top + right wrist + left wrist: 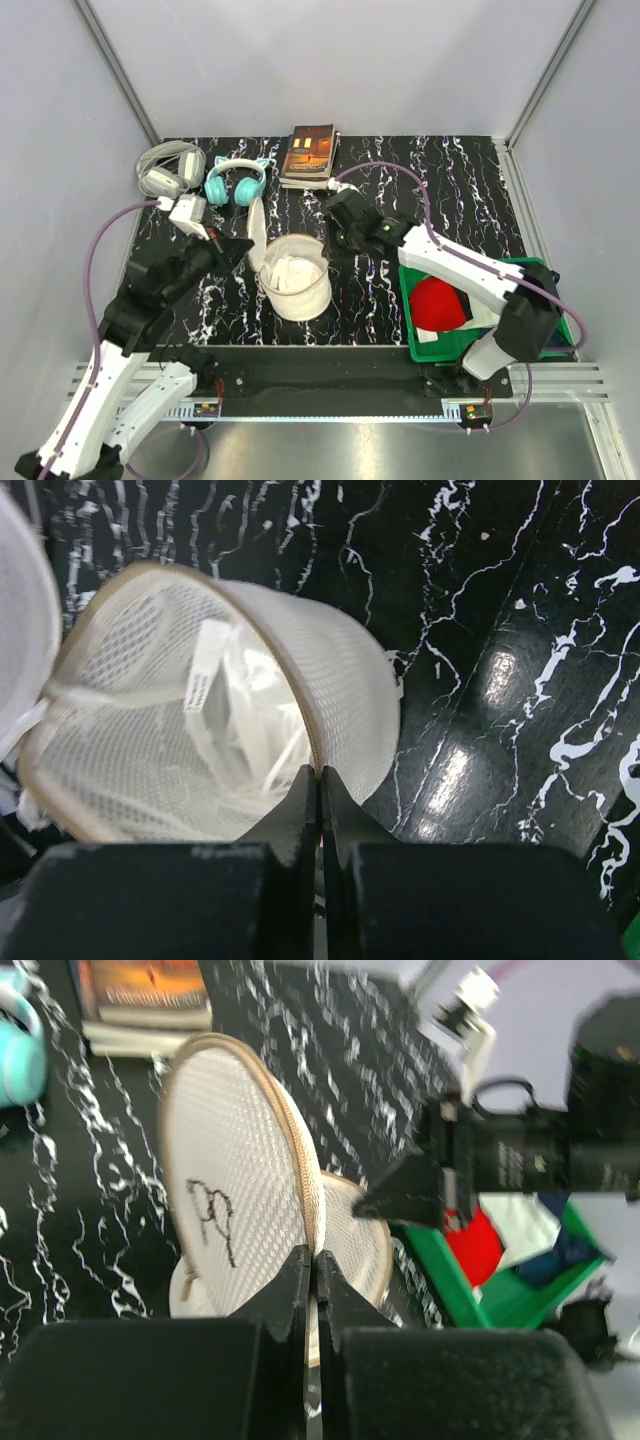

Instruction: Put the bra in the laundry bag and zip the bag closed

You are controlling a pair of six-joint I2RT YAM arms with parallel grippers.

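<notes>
Near, 4 o'clock of bag: green bin [440,357] holding red cloth [438,303]. Mid-surface [450,190]: laundry bag [305,300] open, mouth up, bra [288,268] inside. We see lid half standing upright at bag's 10 o'clock, left pincer [312,1258] clamped tight on its zip rim. Right pincer [320,775] fingers fully together at bag rim, 2 o'clock; whether it grips mesh, we can't tell. Far, 12 o'clock: teal headphones [236,183], book [310,152].

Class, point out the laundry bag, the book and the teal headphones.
laundry bag [302,302], top external view, mesh side wall.
book [310,152], top external view, front cover.
teal headphones [217,189], top external view, an ear cup.
</notes>
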